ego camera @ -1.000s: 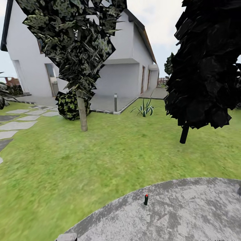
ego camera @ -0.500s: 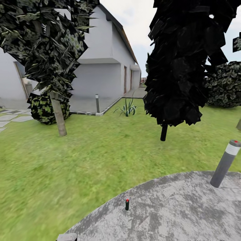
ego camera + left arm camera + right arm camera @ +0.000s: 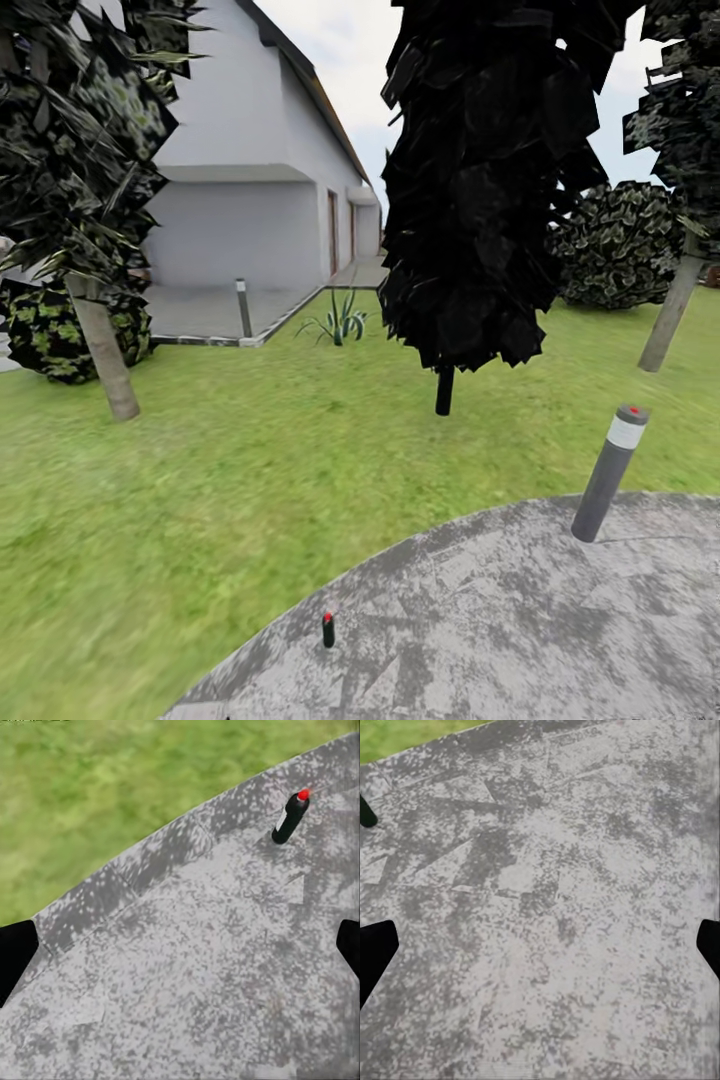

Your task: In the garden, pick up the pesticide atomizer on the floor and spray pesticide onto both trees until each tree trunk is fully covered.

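The pesticide atomizer [image 3: 327, 629], a tiny dark bottle with a red top, stands upright on the grey speckled concrete floor [image 3: 520, 620] close to its curved edge. In the left wrist view the atomizer [image 3: 290, 817] stands ahead of my left gripper [image 3: 180, 952], off to one side, well apart from it. That gripper is open, its dark fingertips [image 3: 15, 952] far apart over the paving. My right gripper [image 3: 540, 949] is open too, above bare concrete [image 3: 555, 892]. The two pale-trunked trees are in view.
A grey bollard [image 3: 608, 470] with a white band stands on the paving's right edge. A black cone-shaped tree [image 3: 470, 180] rises from the lawn [image 3: 250, 450] ahead. Thin-trunked dark trees stand at left [image 3: 103, 355] and right [image 3: 670, 315]. The white house [image 3: 240, 200] lies behind.
The camera has swung to the right, so the whole scene has slid leftward in the picture. The bollard and the right-hand tree have come into view. The atomizer stands where it was.
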`<state>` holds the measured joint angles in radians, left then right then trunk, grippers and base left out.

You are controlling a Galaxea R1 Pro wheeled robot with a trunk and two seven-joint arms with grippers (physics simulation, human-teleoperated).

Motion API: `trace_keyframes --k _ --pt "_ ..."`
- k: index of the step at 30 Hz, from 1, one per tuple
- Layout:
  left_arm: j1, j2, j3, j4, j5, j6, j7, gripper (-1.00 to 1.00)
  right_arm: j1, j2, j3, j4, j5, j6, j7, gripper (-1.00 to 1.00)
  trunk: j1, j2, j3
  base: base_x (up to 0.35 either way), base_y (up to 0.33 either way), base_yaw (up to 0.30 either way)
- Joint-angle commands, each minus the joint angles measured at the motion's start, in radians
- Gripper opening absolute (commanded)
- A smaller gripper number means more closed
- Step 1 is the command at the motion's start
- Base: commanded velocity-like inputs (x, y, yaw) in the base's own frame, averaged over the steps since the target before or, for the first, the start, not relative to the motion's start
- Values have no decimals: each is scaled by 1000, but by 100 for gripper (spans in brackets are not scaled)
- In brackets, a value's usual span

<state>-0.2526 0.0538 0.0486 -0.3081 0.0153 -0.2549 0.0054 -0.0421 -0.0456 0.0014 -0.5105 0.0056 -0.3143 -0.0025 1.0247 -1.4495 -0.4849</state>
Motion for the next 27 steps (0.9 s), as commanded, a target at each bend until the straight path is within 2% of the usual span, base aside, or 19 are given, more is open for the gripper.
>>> trace_keyframes --k 1,15,27 --pt "0 0 2 2 2 -4 1 100 -1 0 0 1 1 -3 0 100 0 0 -2 195 -240 -195" --pt "0 0 4 4 3 -4 1 100 -1 0 0 0 -1 -3 -1 100 0 0 -20 195 -241 -187" --pt "0 1 2 4 3 -7 1 100 -1 0 0 0 1 -5 -1 100 0 0 -23 194 -241 -23"
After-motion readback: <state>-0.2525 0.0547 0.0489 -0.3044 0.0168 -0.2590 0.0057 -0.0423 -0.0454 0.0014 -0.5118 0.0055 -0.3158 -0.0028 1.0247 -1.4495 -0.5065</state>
